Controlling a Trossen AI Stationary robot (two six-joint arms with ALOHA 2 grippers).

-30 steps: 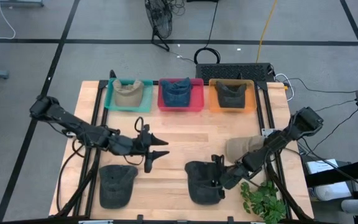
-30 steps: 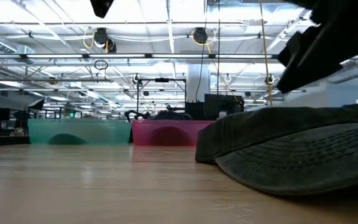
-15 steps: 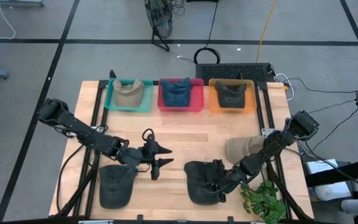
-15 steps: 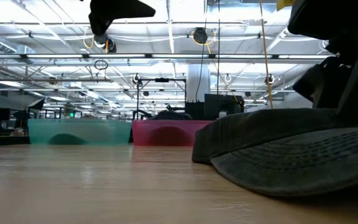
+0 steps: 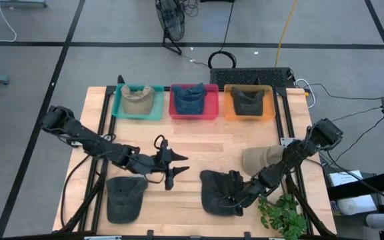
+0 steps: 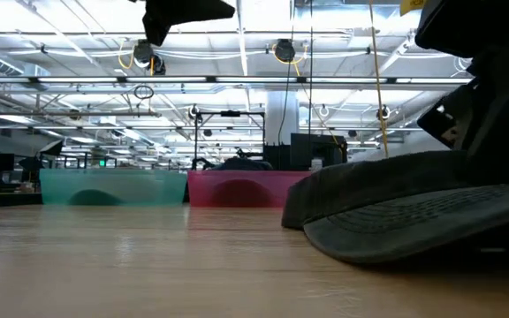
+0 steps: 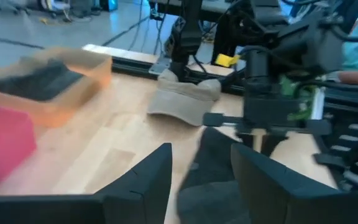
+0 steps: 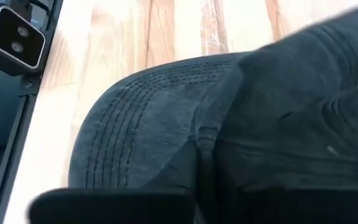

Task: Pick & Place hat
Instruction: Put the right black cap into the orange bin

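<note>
Right gripper (image 5: 235, 195): fingers pinched on the dark grey cap (image 5: 215, 193) at the table's (image 5: 199, 143) front edge | Left gripper (image 5: 173, 168): part open, empty, above mid-table | Risk: thin fabric pinch may slip on lifting, dropping the cap.

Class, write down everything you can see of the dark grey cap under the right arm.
The dark grey fabric cap lies on the wooden table near its front edge, right of centre. Its stitched brim shows rows of curved seams. The right gripper is closed on its crown side, and in the low view that side sits slightly raised. A green plant lies just beside it.
</note>
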